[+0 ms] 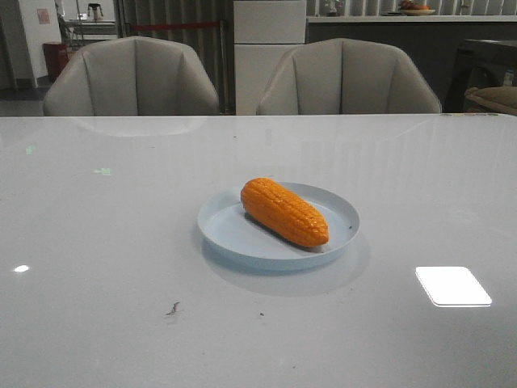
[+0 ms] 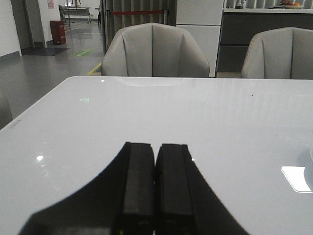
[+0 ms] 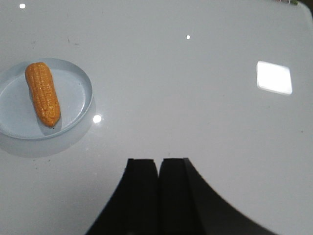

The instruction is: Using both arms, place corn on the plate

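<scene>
The corn (image 1: 283, 212) lies on its side in the plate (image 1: 226, 229), running diagonally across it with the thicker end toward the far left and the tapered tip toward the near right rim. The plate sits near the middle of the glossy white surface (image 1: 97, 242) (bright ceiling reflections dot it). Neither arm shows in the front view. In the left wrist view the left gripper (image 2: 155, 183) has its jaws pressed together, holding nothing, above bare surface. The right gripper (image 3: 159, 188) likewise has its jaws together and empty, well apart from the plate. Two beige chairs (image 1: 133, 77) stand behind the surface.
</scene>
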`<state>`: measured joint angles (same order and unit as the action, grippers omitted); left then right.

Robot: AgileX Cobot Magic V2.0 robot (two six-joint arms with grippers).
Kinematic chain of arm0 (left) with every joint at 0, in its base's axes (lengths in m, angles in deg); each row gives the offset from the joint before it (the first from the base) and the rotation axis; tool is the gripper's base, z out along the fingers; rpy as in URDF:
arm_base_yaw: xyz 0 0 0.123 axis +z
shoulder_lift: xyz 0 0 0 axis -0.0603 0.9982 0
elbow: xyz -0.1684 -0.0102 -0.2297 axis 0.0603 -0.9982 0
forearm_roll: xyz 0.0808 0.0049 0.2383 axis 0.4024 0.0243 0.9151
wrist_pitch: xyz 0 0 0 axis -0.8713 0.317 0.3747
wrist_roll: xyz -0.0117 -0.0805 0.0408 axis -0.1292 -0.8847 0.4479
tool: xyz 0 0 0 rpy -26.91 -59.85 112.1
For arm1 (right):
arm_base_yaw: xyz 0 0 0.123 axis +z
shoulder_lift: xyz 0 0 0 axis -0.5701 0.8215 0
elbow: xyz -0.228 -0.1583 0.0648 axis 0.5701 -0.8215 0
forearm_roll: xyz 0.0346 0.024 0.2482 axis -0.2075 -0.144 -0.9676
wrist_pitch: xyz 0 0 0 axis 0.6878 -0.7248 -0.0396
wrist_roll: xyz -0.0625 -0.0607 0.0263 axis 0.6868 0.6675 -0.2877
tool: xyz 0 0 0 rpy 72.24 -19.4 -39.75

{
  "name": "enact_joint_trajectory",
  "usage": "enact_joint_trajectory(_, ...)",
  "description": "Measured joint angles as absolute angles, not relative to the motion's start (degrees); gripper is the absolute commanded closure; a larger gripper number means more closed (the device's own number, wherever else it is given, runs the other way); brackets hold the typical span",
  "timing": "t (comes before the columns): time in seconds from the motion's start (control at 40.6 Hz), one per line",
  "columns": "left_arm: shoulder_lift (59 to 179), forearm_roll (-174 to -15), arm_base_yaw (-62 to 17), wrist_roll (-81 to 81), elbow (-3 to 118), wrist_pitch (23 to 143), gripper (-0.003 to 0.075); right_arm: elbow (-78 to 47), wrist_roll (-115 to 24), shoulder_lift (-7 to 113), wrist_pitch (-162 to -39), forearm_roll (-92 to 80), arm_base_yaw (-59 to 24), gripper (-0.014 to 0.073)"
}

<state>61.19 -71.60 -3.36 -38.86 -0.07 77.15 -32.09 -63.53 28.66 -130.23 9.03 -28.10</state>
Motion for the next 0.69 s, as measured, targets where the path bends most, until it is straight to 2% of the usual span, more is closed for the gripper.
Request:
enact_joint_trajectory(0.394, 61.19, -71.6, -3.36, -38.86, -0.07, 77.15, 0.0631, -64.08, -63.65, 3.33, -97.91, 10.36, -28.07, 0.0571)
enact_joint_trajectory(0.541, 61.19, -71.6, -3.36, -38.86, -0.07, 77.15, 0.0631, -71.91, -63.65, -4.4, -96.06, 8.39, -30.67, 0.0571)
enact_joint_trajectory(0.689, 61.19, -71.6, -3.36, -38.86, -0.07, 77.15, 0.0631, -76.64, -63.65, -5.95, -95.49, 6.59, -31.59, 0.0571)
